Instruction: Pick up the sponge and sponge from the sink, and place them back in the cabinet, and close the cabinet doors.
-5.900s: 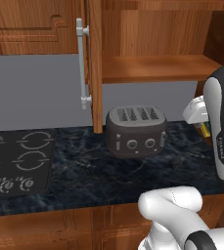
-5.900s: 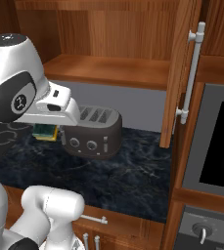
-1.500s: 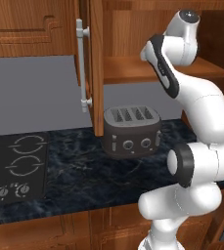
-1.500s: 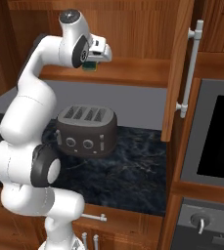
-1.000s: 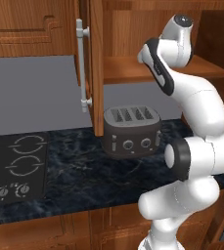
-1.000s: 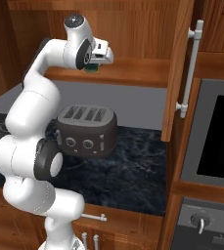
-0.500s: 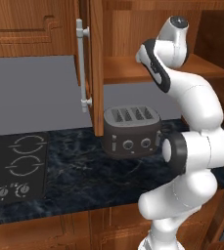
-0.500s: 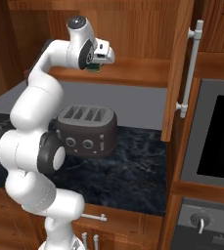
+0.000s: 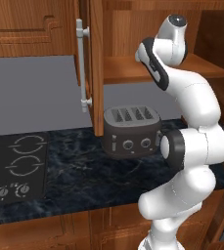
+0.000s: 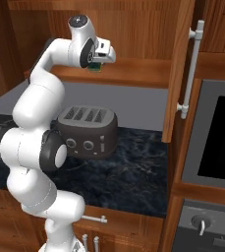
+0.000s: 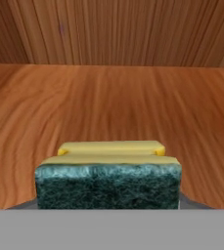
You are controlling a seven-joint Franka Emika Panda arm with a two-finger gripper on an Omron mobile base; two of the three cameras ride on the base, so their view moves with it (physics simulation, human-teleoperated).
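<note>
I am reaching up into the cabinet (image 10: 133,29) with my claw (image 10: 97,66) over its wooden shelf (image 11: 111,107). My claw is gripping the sponge (image 11: 108,183), its jaws closed on it; in the right base view a bit of its green shows just under my claw (image 10: 95,67). In the hand view the sponge is sitting right at my fingertips, its dark green scouring face turned toward the camera and its yellow body behind. Just beyond that is a second yellow slab (image 11: 111,147); I cannot tell whether this is the other sponge lying on the shelf or part of the one I am holding. Beyond it the bare shelf is running on to the cabinet's back wall (image 11: 111,31).

Both cabinet doors are standing open: one (image 9: 95,63) to my claw's left and one (image 10: 179,69) to its right, each with a long silver bar handle (image 10: 192,69). Well below my claw, a dark four-slot toaster (image 10: 87,130) is standing on the dark marbled worktop (image 10: 133,167). Farther left of it a black hob (image 9: 13,168) is lying in the worktop.
</note>
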